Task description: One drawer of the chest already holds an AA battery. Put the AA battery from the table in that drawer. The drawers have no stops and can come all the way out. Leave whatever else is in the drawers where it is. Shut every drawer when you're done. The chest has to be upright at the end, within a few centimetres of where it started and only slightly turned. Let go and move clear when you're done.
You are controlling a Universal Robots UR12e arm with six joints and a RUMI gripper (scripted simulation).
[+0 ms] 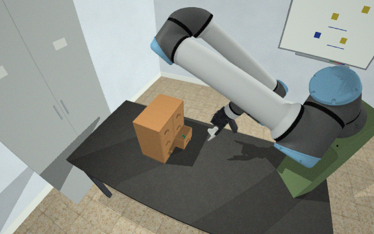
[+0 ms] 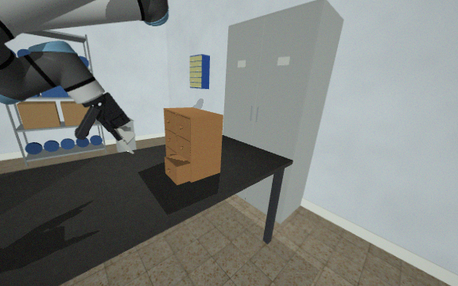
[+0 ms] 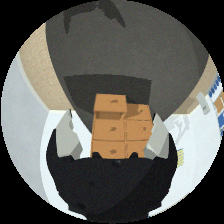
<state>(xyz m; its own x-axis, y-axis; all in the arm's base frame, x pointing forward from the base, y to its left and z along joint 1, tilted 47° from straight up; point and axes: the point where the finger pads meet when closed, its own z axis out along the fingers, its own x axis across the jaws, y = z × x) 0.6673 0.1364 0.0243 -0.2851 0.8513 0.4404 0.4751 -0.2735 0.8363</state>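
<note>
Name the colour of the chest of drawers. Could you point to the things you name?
Orange-brown all over the chest (image 1: 149, 140) (image 2: 206, 144) (image 3: 109, 137); exterior view shows it best.

Counted one arm (image 1: 229, 75) (image 2: 50, 71), one gripper (image 1: 210, 134) (image 2: 127, 144) (image 3: 113, 111), one chest (image 1: 149, 138) (image 2: 206, 143) (image 3: 125, 132), six drawers (image 1: 187, 142) (image 2: 177, 171) (image 3: 110, 104), one table (image 1: 180, 195) (image 2: 114, 191) (image 3: 125, 50), one cabinet (image 1: 34, 84) (image 2: 281, 91) with two handles (image 1: 58, 112) (image 2: 257, 114), two labels (image 1: 60, 43) (image 2: 283, 60). Also noted one whiteboard (image 1: 352, 26), three yellow notes (image 1: 335, 16), one blue note (image 1: 317, 34), two lines (image 1: 337, 28).
</note>
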